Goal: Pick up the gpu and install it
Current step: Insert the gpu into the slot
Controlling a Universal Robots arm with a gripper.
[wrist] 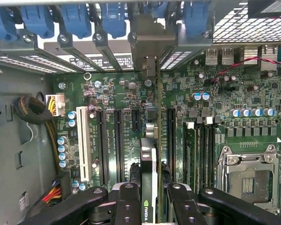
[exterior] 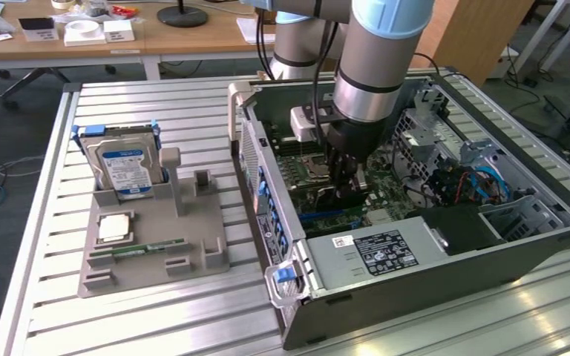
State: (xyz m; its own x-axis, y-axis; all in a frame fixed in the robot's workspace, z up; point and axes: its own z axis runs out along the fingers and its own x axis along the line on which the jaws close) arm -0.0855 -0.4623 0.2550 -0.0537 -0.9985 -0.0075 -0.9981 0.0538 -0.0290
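My gripper (wrist: 150, 199) is down inside the open computer case (exterior: 444, 274), closed on the gpu (wrist: 148, 164), which I hold edge-on between my two black fingers (wrist: 126, 206). From my wrist I look straight along the card: a thin black strip with a small green logo near my fingers, running up toward its silver end bracket (wrist: 150, 70) at the rear slot wall of the case. The card stands upright over the green motherboard (wrist: 234, 93), in line with the black expansion slots (wrist: 118, 140) and just beside the one to its side; whether its edge is already seated in a slot I cannot tell from here.

The exterior view gives what my wrist cannot: my arm (exterior: 379, 67) reaching steeply down into the case, which lies on its side on the slatted metal desk (exterior: 146, 326). There the gpu is mostly hidden behind my gripper (exterior: 344, 189), so only the wrist view shows the grip.

To the exterior view's left sits a grey holder tray (exterior: 151, 259) (well apart from the case), with a silver hard drive (exterior: 127, 167) standing upright in it, a square processor chip (exterior: 116, 226) lying flat, and a narrow green memory stick (exterior: 151, 247) in front of that.
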